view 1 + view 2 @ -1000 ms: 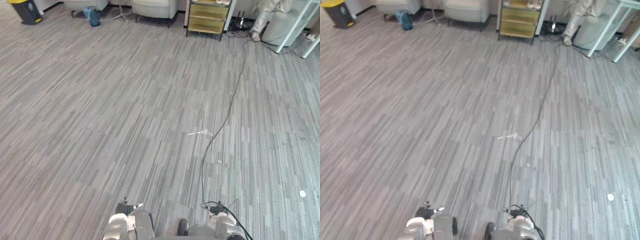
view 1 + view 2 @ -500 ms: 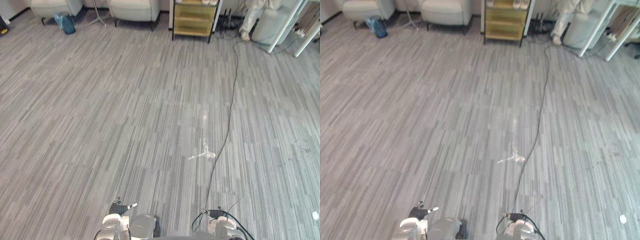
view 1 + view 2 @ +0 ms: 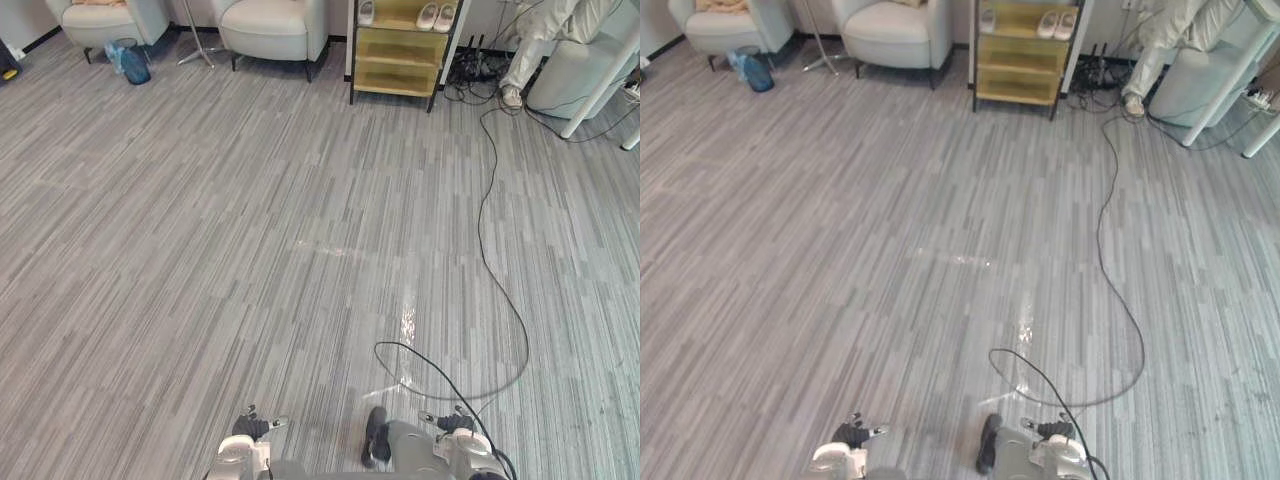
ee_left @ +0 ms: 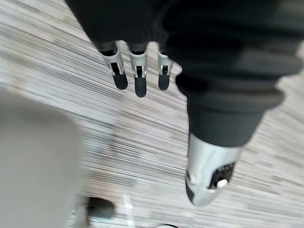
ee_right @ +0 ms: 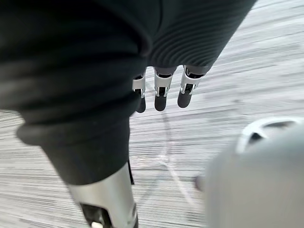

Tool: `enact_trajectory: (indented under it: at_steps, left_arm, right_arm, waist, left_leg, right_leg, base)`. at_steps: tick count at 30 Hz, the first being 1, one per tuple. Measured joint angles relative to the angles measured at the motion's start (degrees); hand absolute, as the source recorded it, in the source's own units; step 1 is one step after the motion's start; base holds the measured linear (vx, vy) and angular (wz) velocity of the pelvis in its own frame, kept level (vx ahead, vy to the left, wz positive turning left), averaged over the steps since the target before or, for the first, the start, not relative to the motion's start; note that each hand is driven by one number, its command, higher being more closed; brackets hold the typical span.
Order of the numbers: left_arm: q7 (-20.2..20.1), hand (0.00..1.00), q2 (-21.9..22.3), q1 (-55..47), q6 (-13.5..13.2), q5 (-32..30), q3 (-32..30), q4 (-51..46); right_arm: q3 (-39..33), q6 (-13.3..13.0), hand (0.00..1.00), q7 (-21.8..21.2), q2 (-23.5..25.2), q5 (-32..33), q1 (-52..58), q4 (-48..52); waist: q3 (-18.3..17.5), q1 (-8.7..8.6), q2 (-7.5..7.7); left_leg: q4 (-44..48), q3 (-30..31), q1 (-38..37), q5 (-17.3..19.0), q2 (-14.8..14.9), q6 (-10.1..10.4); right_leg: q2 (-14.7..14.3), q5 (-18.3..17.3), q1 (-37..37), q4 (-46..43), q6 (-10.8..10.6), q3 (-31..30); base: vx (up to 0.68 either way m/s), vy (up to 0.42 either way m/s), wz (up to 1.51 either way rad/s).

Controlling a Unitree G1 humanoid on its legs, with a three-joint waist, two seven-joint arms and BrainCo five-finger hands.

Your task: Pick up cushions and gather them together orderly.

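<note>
The grey striped floor (image 3: 200,250) lies wide and bare under and in front of both hands, so nothing is within reach to pick up. Far ahead of the hands, at the other end of the room, stands a pale armchair (image 3: 275,25) and, further to the left hand's side, a second armchair (image 3: 100,22). More to the right hand's side is a yellow shelf (image 3: 400,45), and beyond it a person (image 3: 550,25) sits. On the seat of the second armchair a tan thing (image 3: 720,6) lies at the edge of the view; I judge it may be a cushion, but it is too small to be sure. A blue bag (image 3: 130,65) stands on the floor just beside that chair, and pale shoes (image 3: 437,15) rest on the upper level of the shelf. The left hand (image 4: 137,76) hangs low over the floor with fingers straight and relaxed, holding nothing, and the right hand (image 5: 160,92) is the same. This seems sensible: the robot is probably searching or walking, and free hands are ready for a grasp once a cushion comes near.
</note>
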State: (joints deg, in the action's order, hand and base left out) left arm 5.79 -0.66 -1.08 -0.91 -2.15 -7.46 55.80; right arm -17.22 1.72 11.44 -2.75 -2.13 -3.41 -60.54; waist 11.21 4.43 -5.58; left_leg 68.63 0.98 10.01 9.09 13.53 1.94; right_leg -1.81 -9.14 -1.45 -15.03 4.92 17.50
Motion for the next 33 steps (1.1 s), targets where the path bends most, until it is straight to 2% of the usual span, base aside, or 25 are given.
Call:
enact_trajectory:
  at_steps: [2, 3, 4, 5, 6, 7, 8, 9, 11, 12, 14, 16, 17, 19, 21, 23, 24, 25, 26, 27, 29, 30, 31, 33]
  left_arm:
    - [-0.10, 0.00, -0.45, 0.01, -0.39, 0.10, 0.78, -2.06]
    - [-0.14, 0.00, -0.30, 0.16, -0.67, 0.06, 0.79, -2.82]
    - [-0.22, 0.00, -0.23, 0.35, -0.96, 0.02, 0.89, -3.41]
    - [-0.24, 0.00, -0.17, 0.25, -1.04, 0.00, 1.23, -3.39]
    - [-0.38, 0.00, -0.07, -0.15, -1.10, 0.15, 1.90, -3.32]
    - [-0.41, 0.00, -0.59, -0.01, -1.24, -0.01, 1.88, -3.32]
    - [-0.41, 0.00, -0.88, 0.02, -1.24, -0.09, 1.96, -3.28]
    - [-0.41, 0.00, -1.29, 0.29, -1.22, -0.08, 1.92, -3.27]
    - [-0.62, 0.00, -1.13, 0.38, -1.12, 0.03, 1.84, -3.16]
    - [-0.68, 0.00, -1.19, 0.35, -1.08, -0.01, 1.92, -3.06]
    - [-0.88, 0.00, -1.56, 0.31, -0.68, -0.08, 3.02, -1.92]
    - [-0.90, 0.00, -2.80, 0.30, -0.44, -0.06, 4.21, -1.22]
    - [-0.90, 0.00, -3.07, 0.26, -0.38, -0.08, 5.01, -0.98]
    - [-0.65, 0.00, -3.59, 0.28, -0.34, -0.08, 4.95, -0.27]
    - [-0.47, 0.00, -3.62, 0.89, -0.24, -0.09, 4.87, -0.02]
    - [-0.44, 0.00, -3.65, 0.60, -0.03, -0.09, 4.90, 0.06]
    - [-0.45, 0.00, -4.12, 0.14, 0.05, -0.10, 5.02, 0.25]
    - [-0.47, 0.00, -4.35, -0.06, 0.07, -0.09, 5.01, 0.49]
    - [-0.45, 0.00, -4.24, -0.05, 0.09, -0.12, 4.95, 1.00]
    - [-0.47, 0.00, -3.31, -0.14, 0.11, -0.39, 4.87, 1.48]
    - [-0.46, 0.00, -2.35, -0.17, 0.09, -0.74, 4.82, 1.65]
    - [-0.50, 0.00, -1.66, -0.01, 0.15, -1.16, 4.25, 1.53]
    - [-0.62, 0.00, -1.24, 0.17, 0.24, -1.22, 3.87, 1.15]
    - [-0.98, 0.00, -0.84, 0.42, 0.25, -1.85, 3.85, -0.42]
  right_arm:
    - [0.47, 0.05, 0.00, 0.22, 0.47, 0.14, -0.77, -1.28]
    - [0.41, 0.05, 0.00, 0.44, 0.46, 0.46, -0.90, -1.27]
    - [0.34, 0.05, 0.00, 0.55, 0.44, 0.55, -0.94, -1.29]
    - [0.27, 0.05, 0.00, 0.60, 0.19, 0.54, -0.81, -1.31]
    - [0.32, 0.08, 0.00, 0.72, -0.43, 0.53, -0.24, -1.50]
    - [0.53, 0.20, 0.00, 0.77, 0.12, 0.56, -0.26, -1.88]
    - [0.65, 0.28, 0.00, 0.71, 0.86, 0.55, -0.19, -1.84]
    - [0.52, 0.39, 0.00, 0.63, 0.93, 0.50, 0.23, -1.83]
    - [0.40, 0.56, 0.00, 0.37, 0.91, 0.04, 0.19, -1.39]
    - [0.37, 0.56, 0.00, 0.32, 0.96, -0.32, 0.17, -1.24]
    - [0.19, 0.39, 0.00, -0.22, 1.22, -1.22, 0.29, -1.27]
    - [0.01, 0.53, 0.00, -0.33, 1.38, -1.99, 1.25, -1.42]
    - [0.09, 0.53, 0.00, -0.37, 1.48, -2.26, 2.07, -1.36]
    - [0.12, 0.38, 0.00, -0.42, 1.38, -2.35, 2.03, -0.98]
    - [0.02, 0.32, 0.00, -0.42, 1.18, -2.31, 1.96, -1.08]
    - [-0.10, 0.32, 0.00, -0.42, 0.91, -2.15, 1.85, -1.34]
    - [-0.04, 0.38, 0.00, -0.44, 0.94, -2.19, 2.00, -1.60]
    - [-0.04, 0.38, 0.00, -0.46, 0.96, -2.16, 2.28, -1.75]
    - [-0.24, 0.33, 0.00, -0.51, 0.83, -1.98, 2.54, -1.71]
    - [-0.65, 0.33, 0.00, -0.41, 0.23, -1.92, 2.39, -1.72]
    - [-0.76, 0.28, 0.00, -0.40, 0.08, -1.73, 2.27, -1.70]
    - [-0.69, 0.13, 0.00, -0.36, 0.32, -1.56, 2.36, -1.36]
    - [-0.51, 0.02, 0.00, -0.31, 0.39, -1.08, 2.36, -1.15]
    - [-0.25, 0.01, 0.00, -0.12, 0.78, 0.05, 2.31, -1.08]
  waist:
    - [0.29, 1.11, 1.31]
    - [0.59, 1.64, 1.80]
    - [0.70, 2.03, 1.95]
    - [0.59, 2.02, 1.74]
    - [-0.02, 2.50, 0.88]
    - [-0.33, 3.45, 1.78]
    - [-1.32, 3.29, 3.62]
    - [-1.48, 3.30, 4.05]
    - [-1.63, 3.86, 4.28]
    - [-1.64, 4.03, 4.27]
    - [-1.67, 3.97, 4.35]
    - [-1.41, 3.93, 4.96]
    - [-1.38, 3.43, 5.09]
    - [-1.43, 2.02, 5.10]
    - [-1.51, 1.41, 5.30]
    - [-1.47, 1.35, 5.45]
    - [-1.74, 1.15, 6.49]
    - [-2.04, 1.10, 7.04]
    - [-2.36, 0.68, 7.30]
    - [-3.10, 0.54, 5.41]
    - [-3.25, 0.51, 3.64]
    - [-3.40, 0.48, 2.93]
    - [-3.23, 0.48, 2.51]
    - [-2.63, 1.01, 2.50]
  left_leg:
    - [-6.41, -3.26, 7.00, 5.27, -2.28, -0.72]
    - [-13.84, -5.14, 9.17, 6.60, -3.69, -1.02]
    - [-24.32, -6.52, 10.18, 6.45, -5.76, -0.89]
    - [-33.65, -6.98, 10.02, 4.47, -7.30, -0.56]
    - [-44.71, -6.64, 9.65, -5.49, -8.51, -1.00]
    - [-44.97, -7.61, 8.39, -5.49, -9.96, -2.25]
    - [-45.50, -8.39, 8.35, -4.34, -11.65, -3.37]
    - [-44.22, -8.54, 8.72, -2.98, -12.18, -4.02]
    - [-40.67, -9.83, 8.04, 0.58, -12.53, -5.54]
    - [-40.88, -10.08, 6.68, 1.36, -12.51, -5.64]
    - [-45.10, -9.45, -0.01, 3.84, -13.08, -5.83]
    - [-48.84, -9.39, -6.49, 4.60, -13.79, -5.87]
    - [-51.62, -8.79, -10.09, 4.60, -14.02, -5.87]
    - [-54.77, -7.78, -13.38, 4.59, -13.75, -5.86]
    - [-55.92, -6.25, -15.74, 5.55, -12.51, -4.66]
    - [-56.73, -4.99, -17.33, 6.73, -10.66, -2.96]
    - [-57.37, -4.65, -18.58, 7.69, -10.62, -1.45]
    - [-57.51, -3.90, -19.19, 8.51, -10.85, -0.81]
    - [-57.18, -2.82, -19.83, 9.64, -10.66, -0.16]
    - [-56.23, -1.94, -20.15, 10.01, -8.58, 0.22]
    - [-50.62, -1.59, -18.53, 10.35, -6.87, 0.81]
    - [-40.89, -0.88, -14.00, 10.44, -5.61, 1.16]
    - [-31.36, -0.37, -9.59, 8.95, -4.60, 2.15]
    - [-18.13, -1.24, -3.20, 9.92, -2.05, 2.12]
  right_leg:
    - [0.21, -0.01, 6.26, 5.08, -0.15, -1.39]
    - [0.70, -0.26, 8.43, 6.93, -0.58, -1.64]
    - [1.57, -1.04, 10.63, 8.60, -1.93, -2.04]
    - [1.85, -1.78, 11.94, 9.53, -3.15, -2.20]
    - [1.65, -3.53, 14.01, 10.75, -5.21, -3.19]
    - [2.67, -4.11, 15.28, 11.11, -5.89, -4.50]
    - [4.49, -4.03, 15.48, 11.41, -6.03, -4.53]
    - [5.19, -3.78, 15.51, 11.05, -6.42, -4.67]
    - [6.68, -3.74, 14.10, 4.14, -6.75, -6.59]
    - [7.17, -3.63, 12.42, -1.03, -7.17, -7.56]
    - [9.33, -0.36, 4.21, -22.94, -13.17, -8.83]
    - [11.19, -3.14, -0.71, -33.97, -11.71, -7.54]
    - [12.22, -4.69, -2.66, -34.73, -10.28, -4.90]
    - [12.68, -6.19, -5.66, -29.37, -8.53, -0.30]
    - [11.22, -6.20, -9.12, -20.18, -8.08, 1.44]
    - [8.27, -2.01, -10.81, -7.96, -8.01, 0.82]
    - [6.99, 3.49, -10.70, -0.07, -7.79, -1.05]
    - [6.74, 6.12, -10.56, 1.38, -7.04, -2.54]
    - [6.32, 9.15, -10.45, 0.57, -4.66, -3.65]
    - [5.00, 7.19, -9.68, -0.71, -4.22, -2.23]
    - [3.17, 5.47, -7.88, 0.67, -3.37, -1.04]
    - [2.22, 4.80, -6.30, 1.79, -2.51, -0.10]
    - [1.31, 4.44, -4.53, 3.15, -1.97, 0.48]
    - [-0.17, 3.84, 1.12, 5.91, -1.04, 0.79]
  base:
    - [0.54, -0.055, -0.27]
    - [0.54, 0.038, -0.33]
    - [0.41, 0.079, -0.23]
    - [0.60, 0.183, -0.28]
    - [0.51, 0.192, -0.30]
    - [0.67, 0.208, -0.21]
    - [0.50, 0.127, 0.00]
    - [0.60, 0.141, 0.15]
    - [0.57, 0.185, 0.08]
    - [0.56, 0.203, -0.06]
    - [0.43, 0.141, -0.07]
    - [0.38, 0.070, 0.06]
    - [0.34, 0.026, 0.16]
    - [0.33, -0.029, 0.31]
    - [0.32, -0.097, 0.35]
    - [0.41, -0.183, 0.34]
    - [0.36, -0.192, 0.36]
    - [0.30, -0.183, 0.42]
    - [0.43, -0.251, 0.34]
    - [0.44, -0.250, 0.35]
    - [0.43, -0.219, 0.23]
    - [0.40, -0.184, 0.20]
    - [0.44, -0.184, 0.19]
    - [0.37, -0.085, 0.02]
